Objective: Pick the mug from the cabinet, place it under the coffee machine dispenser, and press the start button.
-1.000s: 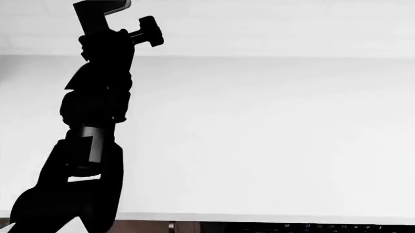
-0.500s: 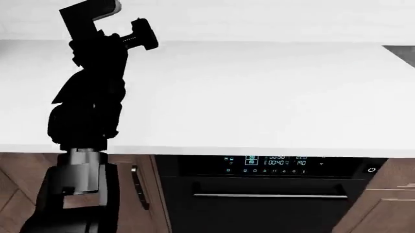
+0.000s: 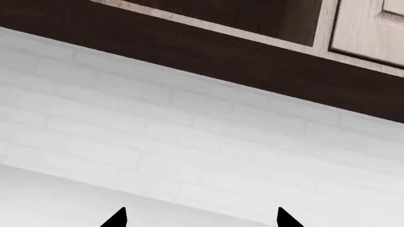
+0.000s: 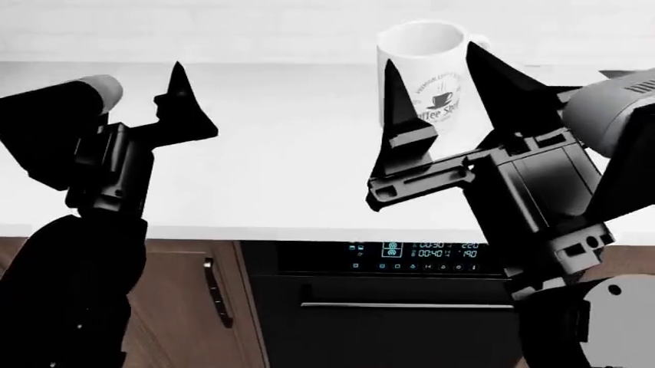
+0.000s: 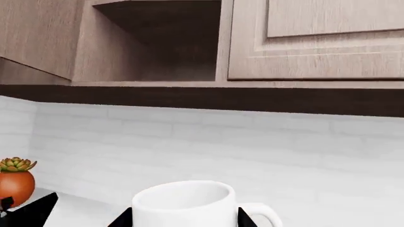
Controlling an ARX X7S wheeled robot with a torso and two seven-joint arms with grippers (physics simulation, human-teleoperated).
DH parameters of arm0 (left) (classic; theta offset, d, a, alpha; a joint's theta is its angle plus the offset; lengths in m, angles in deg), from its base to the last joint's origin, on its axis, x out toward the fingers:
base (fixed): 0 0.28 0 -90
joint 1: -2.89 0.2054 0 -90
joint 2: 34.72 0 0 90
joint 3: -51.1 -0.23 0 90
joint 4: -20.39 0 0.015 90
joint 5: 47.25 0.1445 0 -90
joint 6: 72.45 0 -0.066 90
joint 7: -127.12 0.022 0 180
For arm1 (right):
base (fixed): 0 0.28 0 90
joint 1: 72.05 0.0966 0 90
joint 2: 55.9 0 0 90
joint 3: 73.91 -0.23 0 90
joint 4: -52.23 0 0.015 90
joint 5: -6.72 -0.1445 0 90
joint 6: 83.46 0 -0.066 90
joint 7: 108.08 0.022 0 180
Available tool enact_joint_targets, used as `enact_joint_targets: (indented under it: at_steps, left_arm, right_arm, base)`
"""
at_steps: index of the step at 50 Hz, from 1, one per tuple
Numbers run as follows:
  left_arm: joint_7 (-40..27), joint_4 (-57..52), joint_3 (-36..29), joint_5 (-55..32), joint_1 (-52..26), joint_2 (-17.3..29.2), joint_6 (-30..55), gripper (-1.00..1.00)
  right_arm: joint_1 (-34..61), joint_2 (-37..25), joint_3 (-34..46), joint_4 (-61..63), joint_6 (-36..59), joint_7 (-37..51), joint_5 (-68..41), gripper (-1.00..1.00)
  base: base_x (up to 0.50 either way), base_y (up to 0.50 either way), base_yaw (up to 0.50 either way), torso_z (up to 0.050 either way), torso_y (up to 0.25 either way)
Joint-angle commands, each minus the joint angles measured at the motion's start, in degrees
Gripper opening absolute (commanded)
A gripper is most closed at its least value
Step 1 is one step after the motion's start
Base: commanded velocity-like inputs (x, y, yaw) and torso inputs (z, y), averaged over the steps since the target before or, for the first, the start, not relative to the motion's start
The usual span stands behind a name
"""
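The white mug (image 4: 430,73) with a black cup logo stands upright over the white counter, between the fingers of my right gripper (image 4: 445,100), which is shut on it. In the right wrist view the mug (image 5: 183,201) fills the gap between the dark fingertips, its handle (image 5: 268,215) off to one side. My left gripper (image 4: 180,84) hangs over the counter's left part. It is open and empty in the left wrist view (image 3: 200,220). An open cabinet (image 5: 158,42) shows above the backsplash. The coffee machine dispenser and the start button are out of view.
The white counter (image 4: 287,153) runs across the head view, over a black oven with a lit display (image 4: 415,250) and a wooden door with a handle (image 4: 217,291). An orange pot with a succulent (image 5: 14,182) stands by the white brick backsplash (image 5: 221,142). A closed cabinet door (image 5: 315,38) adjoins the open one.
My right arm has come into the head view holding the mug. The left arm has dropped lower and further left. The view has tilted down, from mostly counter to counter and more of the oven.
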Motion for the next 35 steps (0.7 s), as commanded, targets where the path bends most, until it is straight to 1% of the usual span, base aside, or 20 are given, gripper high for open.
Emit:
enact_joint_targets:
  at_steps: [1,3,8,11,14,23,26,30,34,35]
  left_arm:
    - [-1.98,-12.44,2.24,-4.59,5.33,1.25,5.21,1.0]
    - [-2.52,-14.15,2.68,-5.41,6.23,1.33,6.16,1.0]
    - [-3.46,-18.67,3.1,-6.24,9.57,1.73,6.92,1.0]
    - [-3.94,-20.46,3.44,-7.15,10.25,1.76,7.51,1.0]
    - [-4.05,-20.15,2.96,-6.8,10.41,1.77,7.01,1.0]
    - [-5.71,-21.7,2.63,-5.57,12.81,1.49,5.54,1.0]
    - [-5.81,-21.77,2.26,-5.23,13.45,1.54,4.94,1.0]
    - [-6.71,-23.93,3.88,-7.35,13.13,1.91,6.57,1.0]
    - [-7.8,-26.27,2.91,-6.31,13.96,2.38,6.5,1.0]
    - [-7.84,-26.9,3.12,-7.39,13.97,2.7,7.71,1.0]
  right_arm:
    - [-18.43,-3.85,1.22,1.57,-9.29,-2.81,20.06,-1.0]
    - [-20.79,-4.35,0.71,0.27,-12.36,-3.43,21.35,-1.0]
    - [-25.03,-4.57,-0.47,-4.88,-18.05,-4.67,22.69,-1.0]
    - [-25.86,-4.62,-1.05,-6.56,-19.56,-5.18,22.26,-1.0]
    - [-24.96,-5.52,-1.48,-5.67,-17.71,-3.56,22.08,-1.0]
    - [-26.15,-6.27,-0.48,-3.11,-16.28,-1.71,24.83,-1.0]
    - [-25.32,-5.99,0.56,-1.24,-13.87,-0.97,26.11,-1.0]
    - [-24.48,-6.19,0.93,1.32,-11.16,1.04,26.75,-1.0]
    - [-24.21,-6.39,1.22,2.82,-9.83,2.0,27.15,-1.0]
    - [-24.13,-6.41,1.26,3.13,-9.62,2.14,27.2,-1.0]
  base:
    - [0.0,0.0,0.0,0.0,0.0]
    - [0.0,0.0,0.0,0.0,0.0]
    - [0.0,0.0,0.5,0.0,0.0]
    - [0.0,0.0,0.5,0.0,0.0]
    - [0.0,0.0,0.5,0.0,0.0]
    - [0.0,0.0,0.5,0.0,0.0]
    - [0.0,0.0,0.5,0.0,0.0]
    - [0.0,0.0,0.5,0.0,0.0]
    - [0.0,0.0,0.5,0.0,0.0]
    - [0.0,0.0,0.5,0.0,0.0]
